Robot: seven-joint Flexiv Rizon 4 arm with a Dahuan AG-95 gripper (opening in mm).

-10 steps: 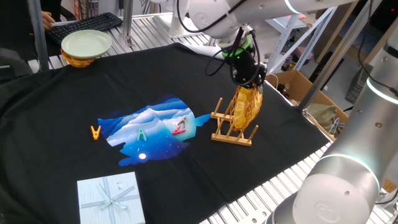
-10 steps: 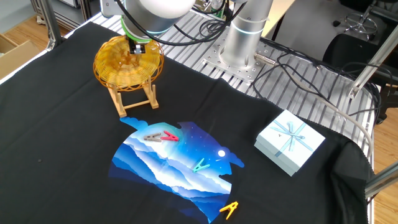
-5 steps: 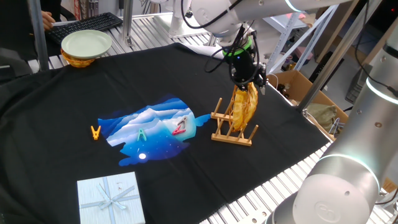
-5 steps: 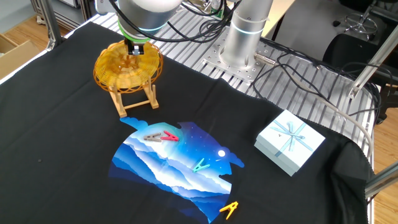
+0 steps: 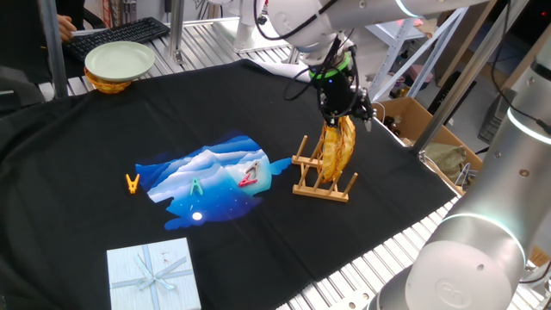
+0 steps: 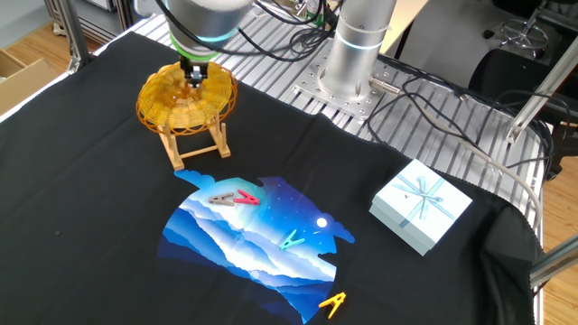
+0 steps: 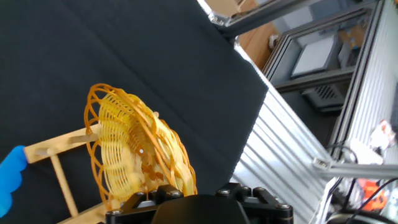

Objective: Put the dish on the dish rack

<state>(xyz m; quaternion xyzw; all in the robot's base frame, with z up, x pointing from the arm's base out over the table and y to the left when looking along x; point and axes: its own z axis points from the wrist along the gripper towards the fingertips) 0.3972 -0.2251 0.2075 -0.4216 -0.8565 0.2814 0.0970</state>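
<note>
The golden woven dish (image 5: 337, 146) stands on edge between the pegs of the small wooden dish rack (image 5: 323, 182) at the right of the black cloth. In the other fixed view the dish (image 6: 185, 97) faces the camera above the rack (image 6: 194, 149). My gripper (image 5: 346, 110) hovers at the dish's top rim, jaws spread apart and no longer clamping it; it appears again at the rim (image 6: 196, 74). The hand view looks down on the dish (image 7: 134, 152) and a rack bar (image 7: 56, 149), with the fingertips at the bottom edge.
A pale green plate (image 5: 120, 58) rests on a yellow bowl at the far left corner. A blue printed patch (image 5: 215, 181) holds clothes pegs, with an orange peg (image 5: 132, 182) beside it. A gift box (image 5: 153, 274) lies near the front; a cardboard box (image 5: 413, 120) sits beyond the right edge.
The jaws have opened off the dish's rim. The dish has settled more upright in the rack, and the gripper has stayed at about the same height.
</note>
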